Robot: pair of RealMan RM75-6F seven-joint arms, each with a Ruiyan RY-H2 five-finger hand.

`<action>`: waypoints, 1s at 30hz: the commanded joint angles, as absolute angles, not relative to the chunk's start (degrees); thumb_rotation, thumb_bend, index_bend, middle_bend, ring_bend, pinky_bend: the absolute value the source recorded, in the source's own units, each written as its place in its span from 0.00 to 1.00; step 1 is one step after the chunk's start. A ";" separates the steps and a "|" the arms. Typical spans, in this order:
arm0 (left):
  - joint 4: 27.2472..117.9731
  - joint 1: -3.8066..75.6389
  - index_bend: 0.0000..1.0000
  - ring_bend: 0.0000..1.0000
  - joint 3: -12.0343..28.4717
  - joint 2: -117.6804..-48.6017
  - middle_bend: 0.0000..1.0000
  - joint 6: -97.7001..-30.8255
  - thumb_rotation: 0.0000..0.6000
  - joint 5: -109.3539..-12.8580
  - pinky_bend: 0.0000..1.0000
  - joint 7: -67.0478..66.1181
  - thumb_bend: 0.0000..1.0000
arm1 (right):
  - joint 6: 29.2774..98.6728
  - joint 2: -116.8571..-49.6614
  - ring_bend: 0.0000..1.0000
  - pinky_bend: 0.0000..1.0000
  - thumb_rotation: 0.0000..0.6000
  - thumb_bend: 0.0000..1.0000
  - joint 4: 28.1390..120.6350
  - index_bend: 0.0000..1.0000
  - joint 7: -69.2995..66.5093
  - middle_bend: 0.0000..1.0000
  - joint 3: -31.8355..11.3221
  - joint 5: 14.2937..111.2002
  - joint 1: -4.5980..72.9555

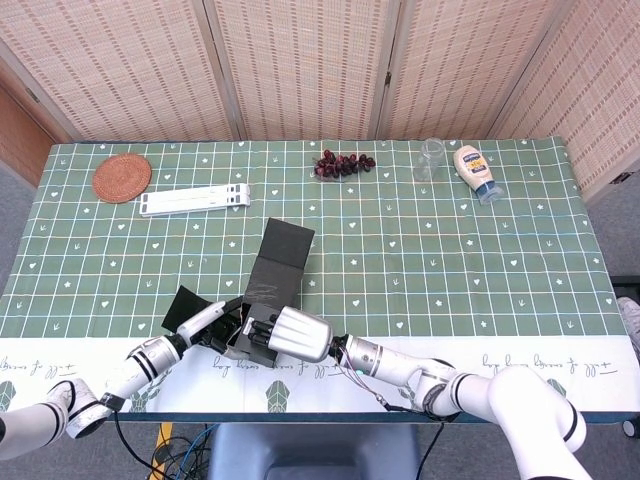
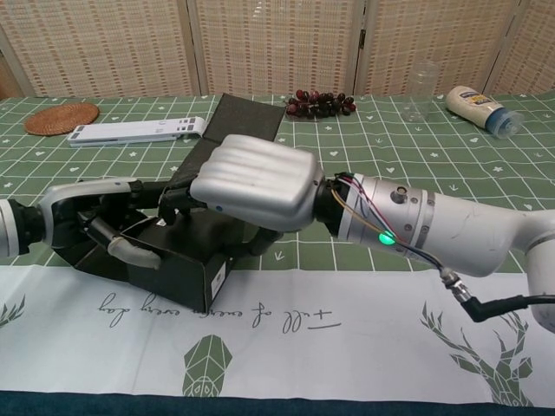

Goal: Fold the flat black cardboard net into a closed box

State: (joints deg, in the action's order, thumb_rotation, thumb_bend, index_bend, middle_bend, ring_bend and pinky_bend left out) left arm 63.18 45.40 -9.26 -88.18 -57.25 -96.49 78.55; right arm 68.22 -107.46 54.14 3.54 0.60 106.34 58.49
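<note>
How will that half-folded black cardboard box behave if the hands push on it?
The black cardboard box probably flexes: its rear flap stands unsupported. Thin, hollow walls suggest it is light and may slide on the tablecloth unless both hands brace it.

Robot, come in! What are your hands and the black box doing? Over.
Left hand and right hand both on the black cardboard box. Box partly folded, back flap open. Nothing in the way.

- Folding screen of woven beige reed panels in pale frames (image 1: 300, 65) spans the back, behind the table.
- Rectangular table under green grid-pattern cloth with small white motifs (image 1: 480, 250); white printed border with script along the near edge.
- Grey floor (image 1: 15, 190) at both sides.
- Even, soft light.
</note>
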 commanded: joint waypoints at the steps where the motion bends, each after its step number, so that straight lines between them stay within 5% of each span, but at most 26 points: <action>1: 63.10 45.46 0.12 0.66 -9.33 -88.23 0.13 -57.25 1.00 -96.53 0.84 78.74 0.13 | 67.99 -107.18 0.72 1.00 1.00 0.42 54.60 0.32 3.64 0.38 0.75 106.28 58.50; 30: 62.67 46.19 0.05 0.65 -10.13 -88.65 0.05 -57.18 1.00 -97.00 0.84 80.56 0.13 | 65.33 -104.11 0.73 1.00 1.00 0.44 59.11 0.40 3.56 0.43 2.19 106.29 58.73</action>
State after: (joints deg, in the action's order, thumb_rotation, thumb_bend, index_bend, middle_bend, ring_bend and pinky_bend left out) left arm 62.67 46.18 -10.13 -88.65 -57.18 -97.00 80.55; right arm 65.43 -104.19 59.02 3.61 2.14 106.27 58.68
